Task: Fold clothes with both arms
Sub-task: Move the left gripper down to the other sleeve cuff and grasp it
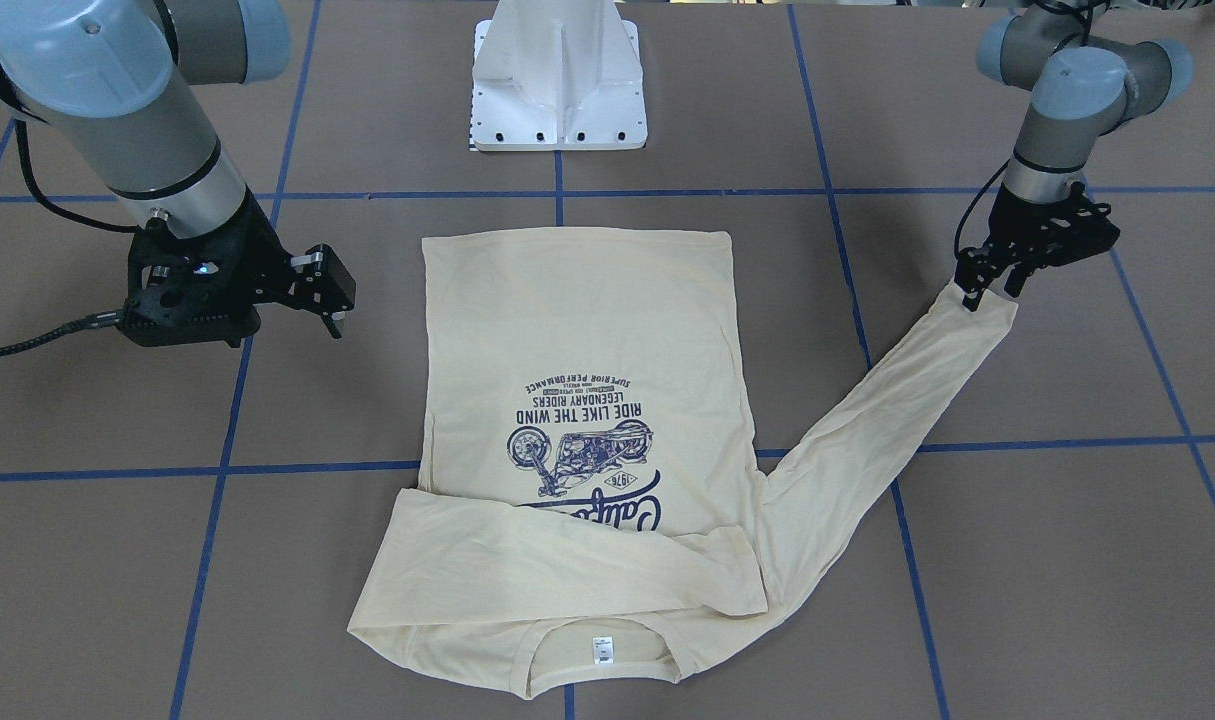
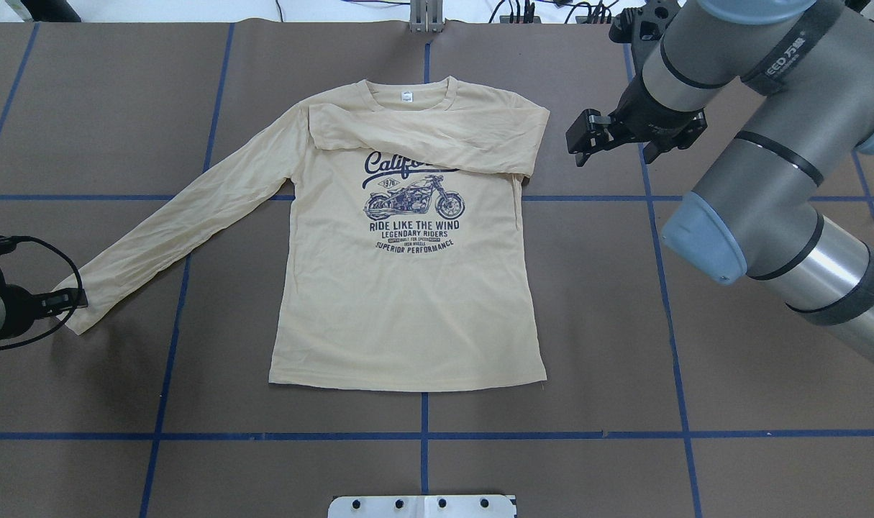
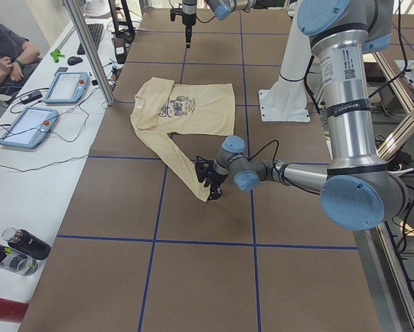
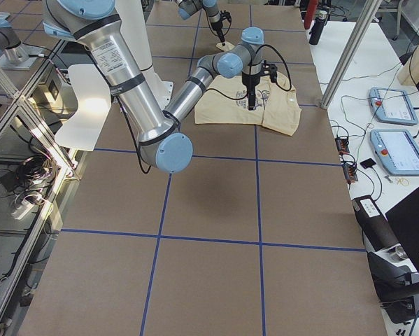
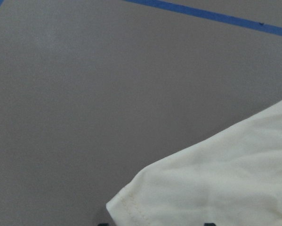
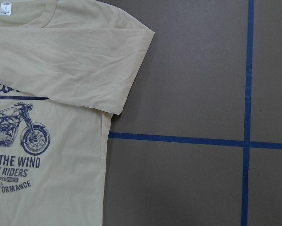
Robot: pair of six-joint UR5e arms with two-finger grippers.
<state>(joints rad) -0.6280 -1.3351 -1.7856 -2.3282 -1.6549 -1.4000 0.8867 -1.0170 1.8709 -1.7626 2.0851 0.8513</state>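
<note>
The cream-yellow long-sleeved shirt (image 2: pixel 408 302) lies flat and print-up in the middle of the table, with the neck label (image 2: pixel 406 94) at the far side. One sleeve (image 2: pixel 437 137) is folded across the chest. The other sleeve (image 2: pixel 185 223) stretches out diagonally to its cuff (image 5: pixel 188 197). My left gripper (image 1: pixel 989 292) stands low at that cuff, its fingers apart on either side of the hem. My right gripper (image 2: pixel 606 137) hovers above the bare table beside the folded shoulder and holds nothing. Its fingertips show in the front view.
The white pedestal base (image 1: pixel 559 90) stands on the robot's side of the shirt. Blue tape lines (image 2: pixel 422 435) cross the brown table. In the left side view a person (image 3: pixel 6 52) sits at a side bench with tablets (image 3: pixel 27 124) and bottles (image 3: pixel 16 249).
</note>
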